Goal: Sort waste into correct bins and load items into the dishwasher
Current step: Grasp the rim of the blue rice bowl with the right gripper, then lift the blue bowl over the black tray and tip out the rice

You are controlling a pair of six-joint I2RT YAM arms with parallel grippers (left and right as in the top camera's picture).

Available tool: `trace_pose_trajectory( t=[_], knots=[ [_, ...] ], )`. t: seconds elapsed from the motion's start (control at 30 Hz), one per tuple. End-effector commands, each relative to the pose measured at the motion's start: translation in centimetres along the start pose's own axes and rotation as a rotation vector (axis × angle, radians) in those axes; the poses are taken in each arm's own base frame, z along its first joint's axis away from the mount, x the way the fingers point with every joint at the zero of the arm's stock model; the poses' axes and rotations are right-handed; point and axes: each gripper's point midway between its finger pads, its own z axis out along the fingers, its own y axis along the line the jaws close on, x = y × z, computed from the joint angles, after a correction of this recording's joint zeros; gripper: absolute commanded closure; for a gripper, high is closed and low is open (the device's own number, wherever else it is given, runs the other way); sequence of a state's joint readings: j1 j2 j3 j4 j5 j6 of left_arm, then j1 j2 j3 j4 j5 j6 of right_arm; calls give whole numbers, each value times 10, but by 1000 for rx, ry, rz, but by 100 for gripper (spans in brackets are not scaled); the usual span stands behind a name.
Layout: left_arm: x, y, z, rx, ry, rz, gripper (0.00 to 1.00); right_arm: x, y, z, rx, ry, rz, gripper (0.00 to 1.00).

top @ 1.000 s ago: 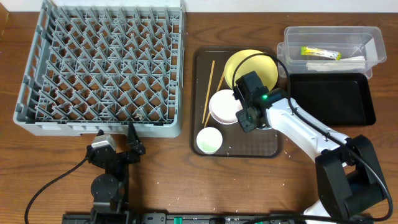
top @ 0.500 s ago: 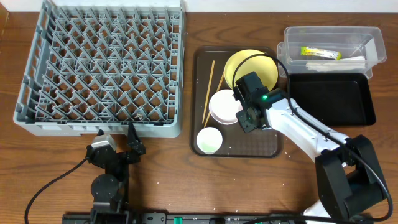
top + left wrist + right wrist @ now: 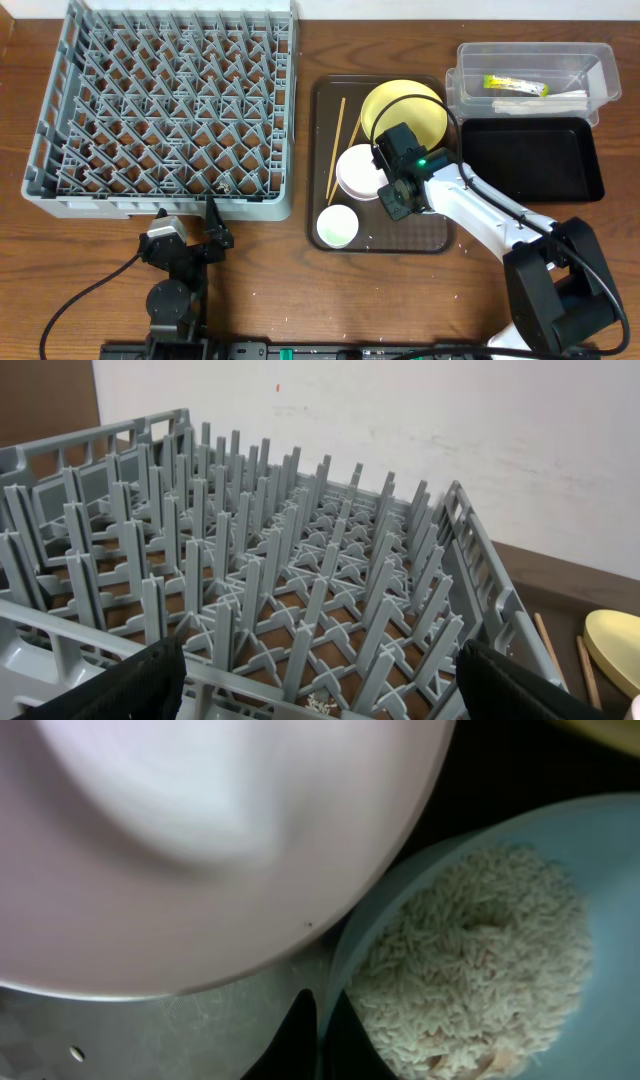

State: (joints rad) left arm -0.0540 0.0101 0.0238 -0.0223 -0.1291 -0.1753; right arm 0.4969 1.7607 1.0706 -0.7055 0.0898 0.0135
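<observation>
Rice [image 3: 470,960] heaps the light-blue bowl [image 3: 560,870] on the brown tray [image 3: 400,237], and the right pincer [image 3: 318,1030] has just snapped shut on its rim, so I reckon tipping comes next. Left pincer [image 3: 320,695] gapes at the rack [image 3: 300,560]. Beyond, clear tub [image 3: 465,60] holds packet [image 3: 515,86] and wrapper [image 3: 545,100]; black tray [image 3: 535,160] looks bare.
</observation>
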Motion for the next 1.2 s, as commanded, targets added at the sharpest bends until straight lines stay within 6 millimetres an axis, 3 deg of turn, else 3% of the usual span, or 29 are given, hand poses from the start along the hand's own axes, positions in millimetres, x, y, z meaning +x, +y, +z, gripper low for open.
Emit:
trace_pose_trajectory(
  t=[0.0,0.2,0.37,0.47,0.63,0.73,1.03,1.17],
  knots=[
    [16,6,1,-23,46,30,12,6,1,4,7,23,0,99],
    [16,6,1,-23,46,30,12,-7,12,-14,-67,23,18,99],
    [16,6,1,-23,46,30,12,-23,22,-50,-175,30,55,99],
    [16,6,1,-23,46,30,12,-32,16,-72,-225,8,102,99],
    [16,6,1,-23,46,30,12,-43,-14,-101,-349,-81,251,99],
    [16,6,1,-23,46,30,12,-42,-44,-111,-404,-126,349,99],
    [16,6,1,-23,46,30,12,-29,-137,-117,-611,-350,565,99],
    [16,6,1,-23,46,30,12,-22,-169,-118,-691,-487,642,99]
  ],
)
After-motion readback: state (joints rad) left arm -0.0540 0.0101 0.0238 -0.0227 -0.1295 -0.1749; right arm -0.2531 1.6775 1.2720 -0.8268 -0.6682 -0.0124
